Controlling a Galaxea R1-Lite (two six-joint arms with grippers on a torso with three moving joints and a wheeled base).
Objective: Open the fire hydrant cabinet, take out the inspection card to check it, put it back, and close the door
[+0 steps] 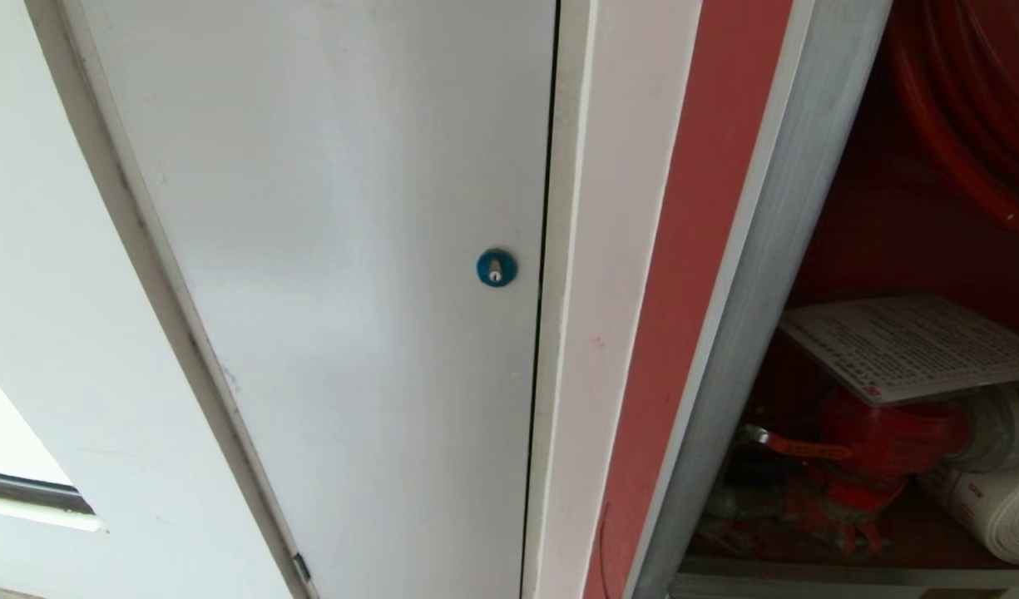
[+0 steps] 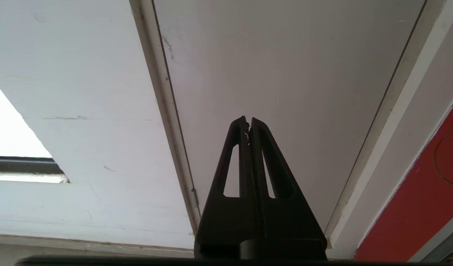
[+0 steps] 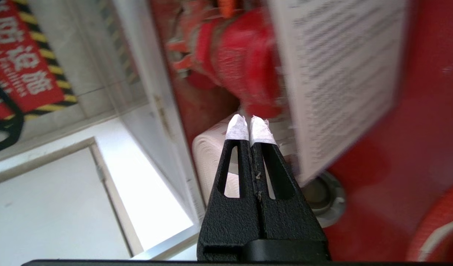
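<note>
Far left of the head frame: plain white wall (image 1: 51, 274), with a bright opening at the lower left edge. Next to it, filling the left and centre: plain white door (image 1: 334, 249) bearing a small round blue lock (image 1: 496, 268) near its right edge. Right of that: white door frame strip (image 1: 592, 291), then a red painted band (image 1: 684, 274), then the silver aluminium upright of the tall red-lined fire hydrant cabinet (image 1: 750, 333), standing open. Inside, at the lower right of the frame: white paper inspection card printed with a fine table (image 1: 912, 345), lying tilted on top of the red hydrant valve (image 1: 883, 449); just right of the valve, white rolled hose (image 1: 1004, 507); at the upper right, a red coiled hose (image 1: 967, 108).

In the left wrist frame: black left end effector (image 2: 248, 122) clenched, empty, pointing at the white door. In the right wrist frame: black right end effector with white-taped tips (image 3: 250, 123) clenched on nothing, inside the cabinet, tips near the valve and the card's edge; contact not discernible.
</note>
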